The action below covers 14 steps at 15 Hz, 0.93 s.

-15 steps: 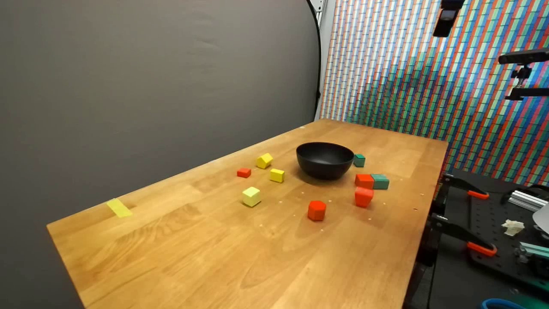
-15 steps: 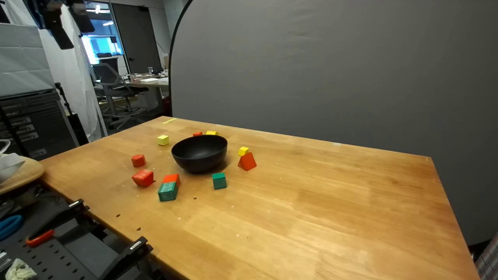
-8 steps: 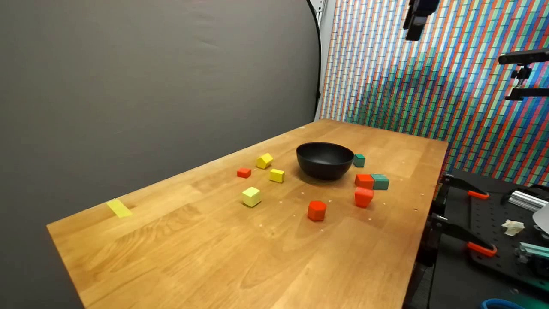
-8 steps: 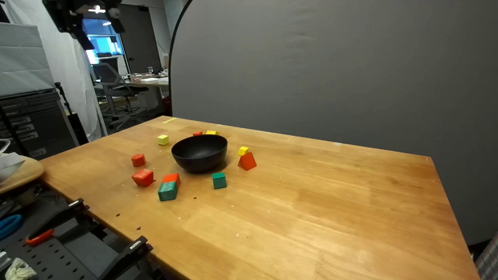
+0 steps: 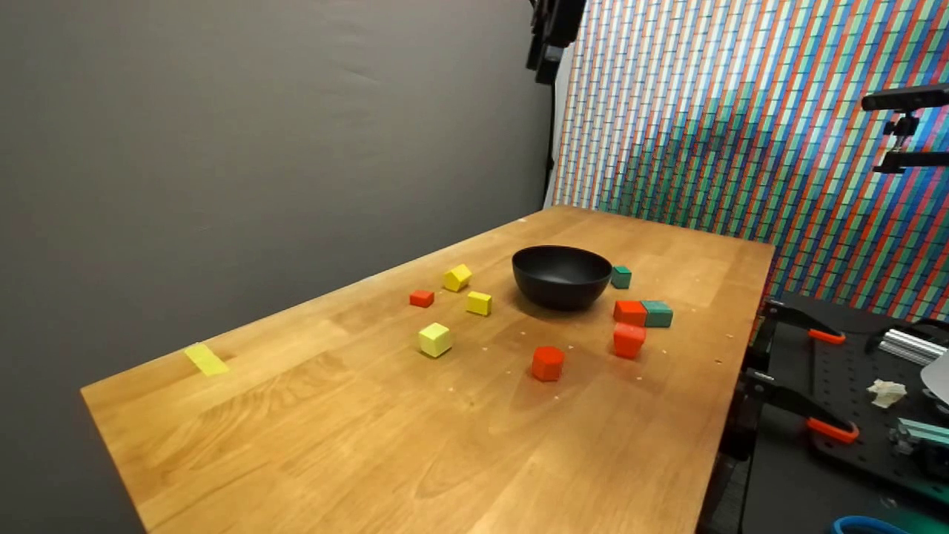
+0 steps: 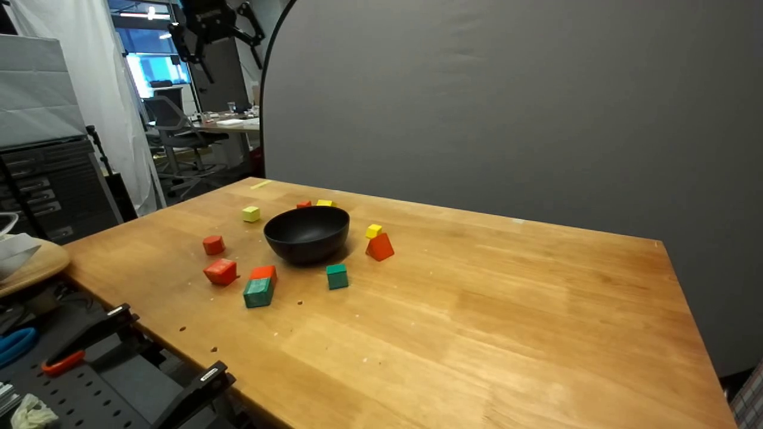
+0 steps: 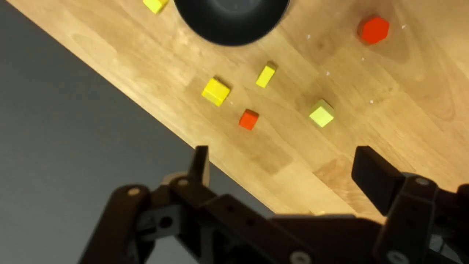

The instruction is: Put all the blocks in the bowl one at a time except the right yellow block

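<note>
My black two-finger gripper [image 6: 236, 75] swung out above the wooden table [image 6: 477, 322], spread wide, holding nothing. Small red, yellow, teal blocks [image 5: 548, 365] lay unmoved around the round black bowl [image 5: 562, 285], its partly hidden floor seemingly bare. I judged a first pick was next.

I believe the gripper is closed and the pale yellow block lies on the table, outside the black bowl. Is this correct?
Not quite: the wrist view shows the gripper open. The pale yellow block does lie on the table, outside the black bowl.
</note>
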{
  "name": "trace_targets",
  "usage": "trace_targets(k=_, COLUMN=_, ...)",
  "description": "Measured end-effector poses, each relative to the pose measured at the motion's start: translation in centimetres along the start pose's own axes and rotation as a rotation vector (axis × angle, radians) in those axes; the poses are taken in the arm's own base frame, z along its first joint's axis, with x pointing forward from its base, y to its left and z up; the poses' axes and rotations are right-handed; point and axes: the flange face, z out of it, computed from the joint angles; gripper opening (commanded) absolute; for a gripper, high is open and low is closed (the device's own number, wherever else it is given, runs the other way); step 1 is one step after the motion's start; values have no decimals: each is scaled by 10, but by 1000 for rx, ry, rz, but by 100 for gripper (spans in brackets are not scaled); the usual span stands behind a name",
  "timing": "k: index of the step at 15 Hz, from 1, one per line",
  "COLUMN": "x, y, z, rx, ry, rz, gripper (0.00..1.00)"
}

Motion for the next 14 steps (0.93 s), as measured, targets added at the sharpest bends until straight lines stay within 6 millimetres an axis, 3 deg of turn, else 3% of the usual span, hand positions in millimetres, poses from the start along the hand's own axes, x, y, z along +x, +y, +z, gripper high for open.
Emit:
trace_targets(k=3, x=49, y=9, z=24, rx=83, ry=36, rz=-102, gripper=100)
trace_targets(k=5, x=64, y=10, z=33, rx=101, ry=41, rz=-123, gripper=100)
trace_targets(k=7, x=65, y=11, z=37, rx=104, ry=39, rz=-113, gripper=100)
trace_targets(k=9, x=59, y=7, z=54, rx=116, ry=5, rz=-62, gripper=100)
trace_targets(k=14, x=53, y=-15, z=147, rx=168, ry=-144, rz=5, gripper=100)
